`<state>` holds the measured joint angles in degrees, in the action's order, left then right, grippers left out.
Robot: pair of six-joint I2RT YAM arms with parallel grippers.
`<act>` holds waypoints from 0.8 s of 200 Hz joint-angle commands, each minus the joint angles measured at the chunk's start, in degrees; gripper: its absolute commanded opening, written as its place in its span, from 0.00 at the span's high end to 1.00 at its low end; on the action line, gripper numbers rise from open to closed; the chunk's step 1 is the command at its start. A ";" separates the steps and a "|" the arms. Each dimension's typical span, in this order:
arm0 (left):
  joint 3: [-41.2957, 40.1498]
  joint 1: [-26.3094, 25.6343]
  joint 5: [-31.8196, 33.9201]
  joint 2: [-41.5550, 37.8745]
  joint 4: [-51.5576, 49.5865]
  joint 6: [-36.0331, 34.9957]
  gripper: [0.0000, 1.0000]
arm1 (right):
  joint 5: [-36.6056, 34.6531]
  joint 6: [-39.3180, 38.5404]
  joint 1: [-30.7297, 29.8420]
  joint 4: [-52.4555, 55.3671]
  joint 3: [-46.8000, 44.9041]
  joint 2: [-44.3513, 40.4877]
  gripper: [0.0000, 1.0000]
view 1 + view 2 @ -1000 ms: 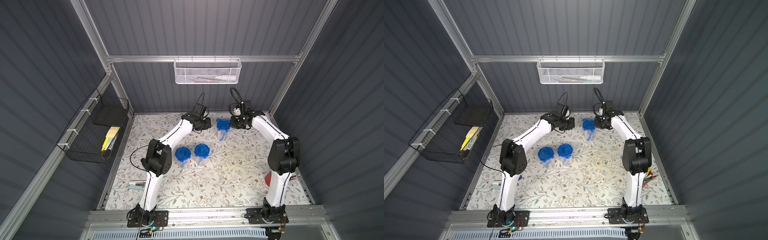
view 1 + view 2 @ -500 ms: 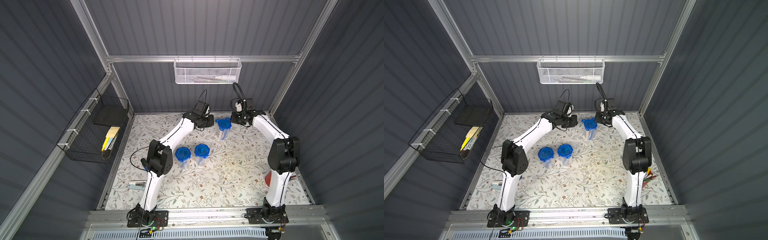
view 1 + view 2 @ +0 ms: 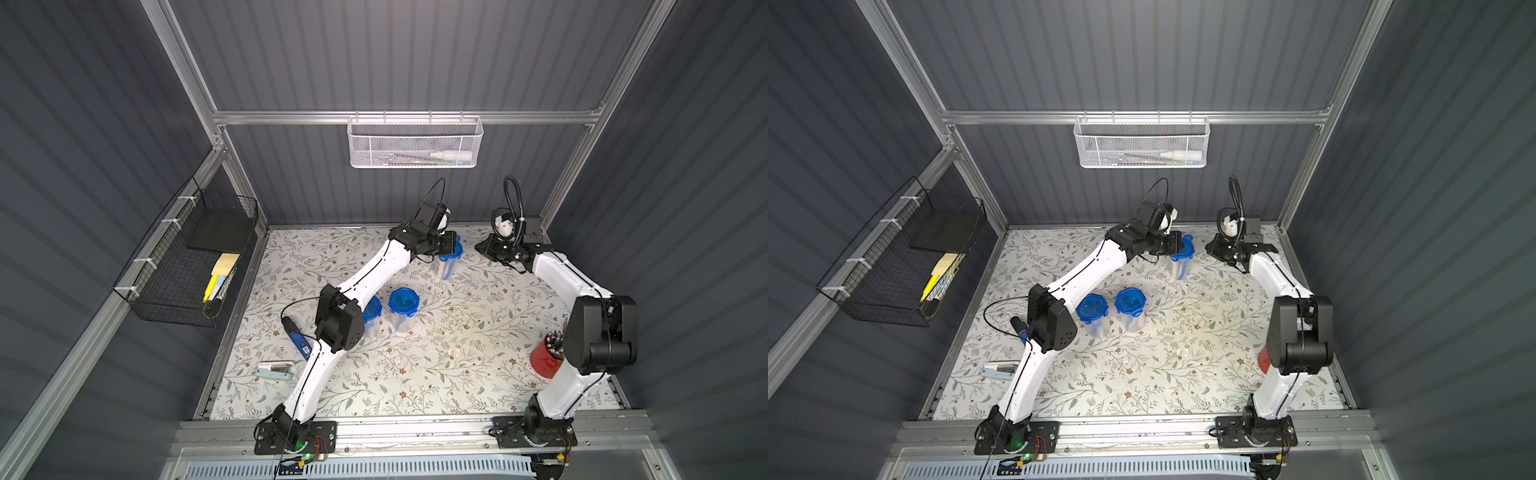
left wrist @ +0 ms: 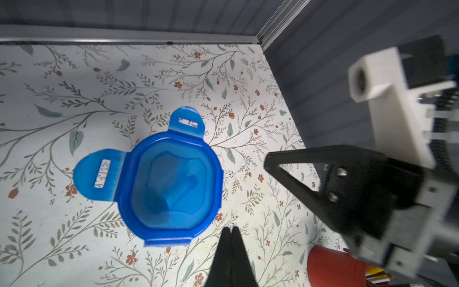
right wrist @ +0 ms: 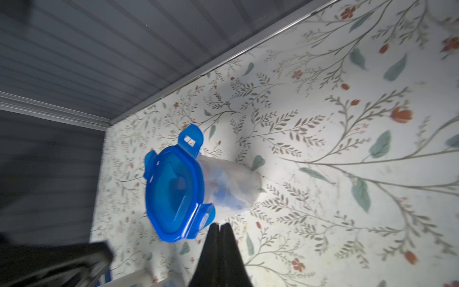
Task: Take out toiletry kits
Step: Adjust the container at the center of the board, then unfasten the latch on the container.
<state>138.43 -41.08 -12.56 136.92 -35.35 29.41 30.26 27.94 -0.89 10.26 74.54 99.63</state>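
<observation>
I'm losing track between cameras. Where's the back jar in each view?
Both top views: back jar stands near the rear wall, between the arms.
Left wrist: back jar mid-frame, lid seen from above, just ahead of the shut left claw.
Right wrist: back jar mid-frame, seen at a slant, ahead of the shut right claw.
Shared landmark: the metal rail along the rear wall's foot, behind the jar.

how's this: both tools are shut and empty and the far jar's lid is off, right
No: the lid is on the far jar, not off; two of its clips are flipped out, as the left wrist view shows. The left tool and right tool are indeed shut and empty.
</observation>
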 commanded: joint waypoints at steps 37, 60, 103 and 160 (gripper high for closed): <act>0.09 0.59 -1.57 2.76 1.34 0.04 1.00 | 20.38 14.78 0.10 -25.51 -10.45 1.80 0.84; -0.85 0.56 -1.87 3.00 3.18 -0.10 1.00 | 22.31 18.72 0.12 -32.07 -12.38 3.83 0.70; -2.55 0.56 -2.92 3.52 5.20 -0.40 1.00 | 22.45 22.93 0.32 -39.16 -14.50 6.75 0.54; -2.80 0.65 -3.33 5.49 5.42 -0.40 1.00 | 22.98 26.39 0.45 -45.18 -14.37 10.61 0.53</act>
<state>136.38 -40.51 -15.22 140.11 -29.65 29.39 52.18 51.92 -0.60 -29.76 60.38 108.71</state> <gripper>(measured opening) 0.047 0.474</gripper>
